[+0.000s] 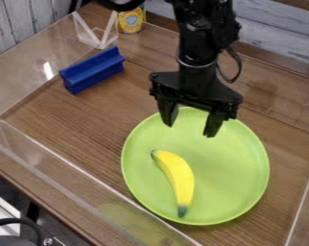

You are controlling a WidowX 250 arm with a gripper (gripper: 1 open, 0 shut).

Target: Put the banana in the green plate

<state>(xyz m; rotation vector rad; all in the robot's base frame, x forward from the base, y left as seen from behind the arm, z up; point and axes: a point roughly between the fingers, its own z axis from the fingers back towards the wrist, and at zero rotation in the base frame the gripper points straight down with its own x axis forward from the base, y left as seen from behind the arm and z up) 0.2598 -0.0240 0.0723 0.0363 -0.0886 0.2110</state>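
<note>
Little left to spoil: a careless downward sweep could nudge the banana or tip the green plate. Lying inside the plate, lower centre of frame, below and apart from the gripper, spread wide, grasping nothing.

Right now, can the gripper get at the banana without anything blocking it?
Probably yes. The banana lies alone in the green plate, top side uncovered. The gripper hangs open over the plate's far edge, pointing down, with nothing between them.
</note>
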